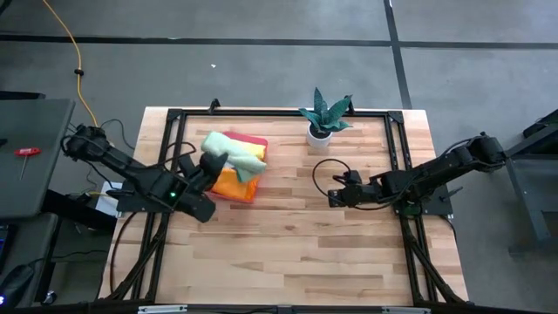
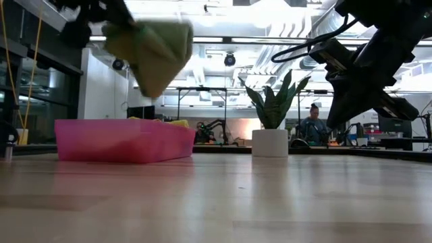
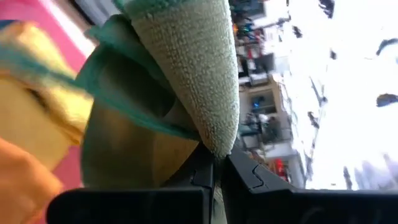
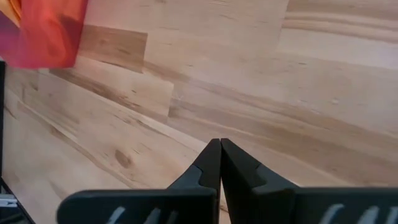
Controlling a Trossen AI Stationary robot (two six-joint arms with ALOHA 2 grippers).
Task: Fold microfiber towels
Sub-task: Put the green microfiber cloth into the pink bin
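The pink tray stands at the table's far left and holds several cloths: a yellow one and an orange one show. My left gripper is shut on the pale green towel, lifted above the tray. In the low view the towel hangs high over the tray. My right gripper is shut and empty above the bare table at the right of centre. My left gripper pinches a bunched fold of the pale green towel between its two fingers. The towel is lifted clear of the tray and hangs slack in folds from the gripper, its teal-stitched hem showing.
A potted plant in a white pot stands at the far middle of the table. A black cable loop lies near my right gripper. The wooden top in front is bare. A person sits in the room behind.
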